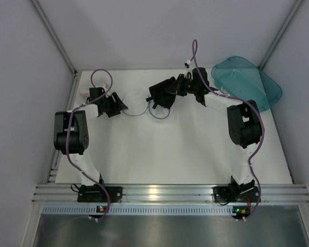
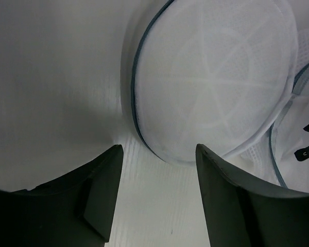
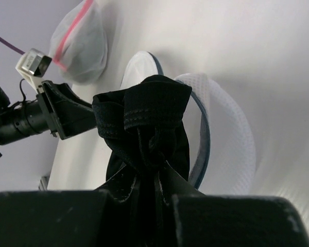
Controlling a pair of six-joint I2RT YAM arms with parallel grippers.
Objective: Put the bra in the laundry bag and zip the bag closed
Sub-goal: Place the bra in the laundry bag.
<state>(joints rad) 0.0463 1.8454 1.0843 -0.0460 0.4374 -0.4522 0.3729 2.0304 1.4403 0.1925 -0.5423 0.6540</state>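
Note:
My right gripper (image 1: 166,91) is shut on the black bra (image 3: 144,116), which hangs bunched between its jaws (image 3: 154,172), just above the open laundry bag (image 1: 144,109). The bag is white mesh with a grey zip rim (image 3: 202,136) and lies opened into two halves at the back middle of the table. In the left wrist view one round half (image 2: 211,87) lies just beyond my left gripper (image 2: 157,149), which is open and empty. In the top view the left gripper (image 1: 121,106) is at the bag's left edge. Part of the bag is hidden under the right gripper there.
A teal plastic bin (image 1: 247,82) lies at the back right. A similar mesh bag with a pink rim (image 3: 80,43) sits at the back left corner behind the left arm. Grey walls close in the back and sides.

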